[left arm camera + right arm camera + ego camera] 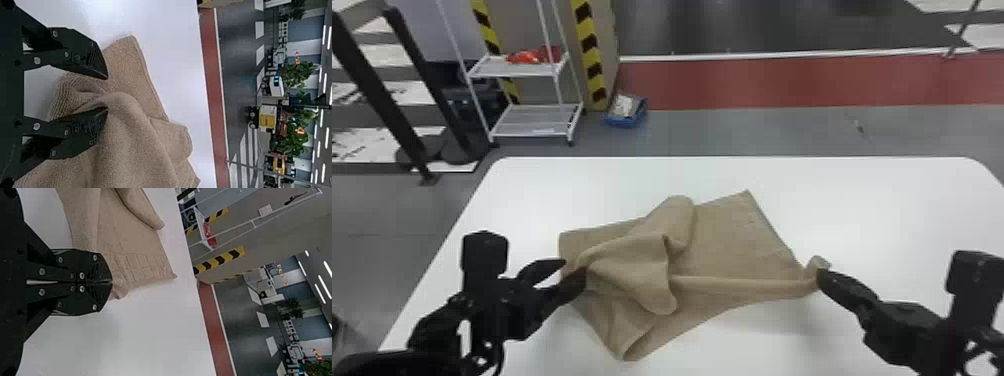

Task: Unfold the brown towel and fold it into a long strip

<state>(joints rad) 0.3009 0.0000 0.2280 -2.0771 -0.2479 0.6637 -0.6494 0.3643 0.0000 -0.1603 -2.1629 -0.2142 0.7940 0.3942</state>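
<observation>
Head view: the brown towel [727, 240] lies crumpled and partly spread on the white tabletop [882, 205], one corner pointing to one o'clock, another to seven, with a loose fold heaped over its nine o'clock half. At its nine o'clock edge is the left claw [575, 267], standing wide, and the left wrist view shows a ridge of cloth between its parted fingers [88, 60]. Out at three o'clock, the right claw [821, 278] is pinched together on the towel's bunched corner. A white rack [514, 71] stands beyond the tabletop towards eleven o'clock.
</observation>
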